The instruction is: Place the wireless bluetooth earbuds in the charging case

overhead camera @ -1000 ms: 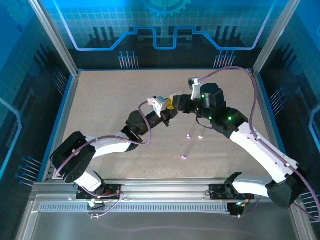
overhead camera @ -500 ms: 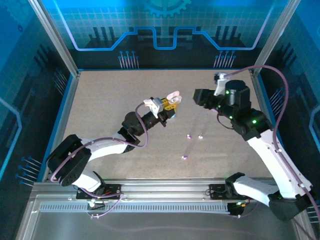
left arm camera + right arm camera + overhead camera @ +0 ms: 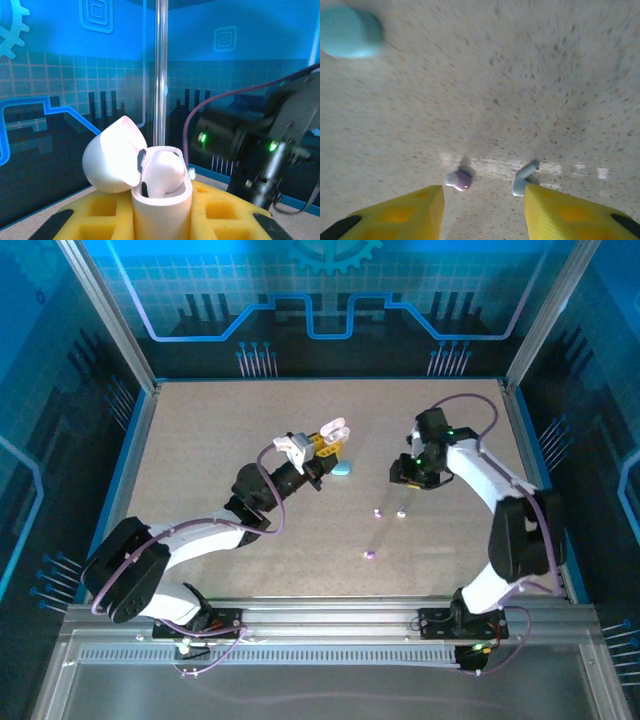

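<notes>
The left gripper (image 3: 325,443), just left of centre in the overhead view, is clamped on one whitish charging case (image 3: 161,202). The case stands upright between the yellow fingers (image 3: 220,212), with its lid (image 3: 112,160) tipped open to the left. One white earbud (image 3: 162,170) sits in the case's open mouth.

A second case, the light blue case (image 3: 342,469), lies on the table (image 3: 220,430) just below the held one in the frame. Three loose earbuds lie on the table lower and to the right. A pinkish earbud (image 3: 377,511) and a pale earbud (image 3: 400,511) lie side by side, not touching. A purple earbud (image 3: 368,555) lies lower, apart from that pair.

The right gripper (image 3: 484,200) hangs over the pair, its fingers spread with nothing between them. In its wrist view, the two buds lie near the bottom centre and the light blue case at the upper left.
</notes>
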`<state>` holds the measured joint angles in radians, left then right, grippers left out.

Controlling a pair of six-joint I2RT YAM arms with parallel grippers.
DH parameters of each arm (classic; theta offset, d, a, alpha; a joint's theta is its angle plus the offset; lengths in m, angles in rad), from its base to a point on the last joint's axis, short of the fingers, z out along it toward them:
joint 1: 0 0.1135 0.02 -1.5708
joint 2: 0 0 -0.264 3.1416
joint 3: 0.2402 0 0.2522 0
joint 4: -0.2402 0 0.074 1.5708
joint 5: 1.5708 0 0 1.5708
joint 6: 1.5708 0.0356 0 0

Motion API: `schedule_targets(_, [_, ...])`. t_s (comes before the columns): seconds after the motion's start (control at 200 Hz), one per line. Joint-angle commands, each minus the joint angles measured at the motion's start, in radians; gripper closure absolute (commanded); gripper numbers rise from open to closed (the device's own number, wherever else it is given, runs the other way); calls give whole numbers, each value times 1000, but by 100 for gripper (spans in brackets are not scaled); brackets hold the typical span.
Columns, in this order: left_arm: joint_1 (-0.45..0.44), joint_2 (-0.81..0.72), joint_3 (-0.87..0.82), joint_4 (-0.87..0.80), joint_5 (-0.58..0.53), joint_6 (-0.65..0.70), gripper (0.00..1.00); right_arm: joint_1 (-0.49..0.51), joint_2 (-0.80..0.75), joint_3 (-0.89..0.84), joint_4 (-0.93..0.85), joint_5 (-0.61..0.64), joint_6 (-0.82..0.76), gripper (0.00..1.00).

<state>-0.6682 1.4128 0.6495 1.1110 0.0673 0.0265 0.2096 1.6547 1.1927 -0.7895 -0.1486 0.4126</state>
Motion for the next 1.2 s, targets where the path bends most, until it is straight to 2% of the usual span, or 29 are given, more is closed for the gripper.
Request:
schedule_targets(0.0, [7,-48,-13,4,-8,10,79,25,67,27,-59,17,-32,54])
schedule_targets(0.155, [10,-64,-14,-14,-12,19,79,39,158,51,-54,17,-39,56])
schedule_targets(0.475, [10,-66,-11,-18,-7,19,79,47,242,69,-50,17,-52,56])
schedule_targets(0.73, [11,-70,-11,-21,-8,21,79,26,254,55,-51,12,-52,57])
schedule_targets(1.196, [16,-61,-13,-17,-6,16,79,21,187,-9,-90,35,-7,57])
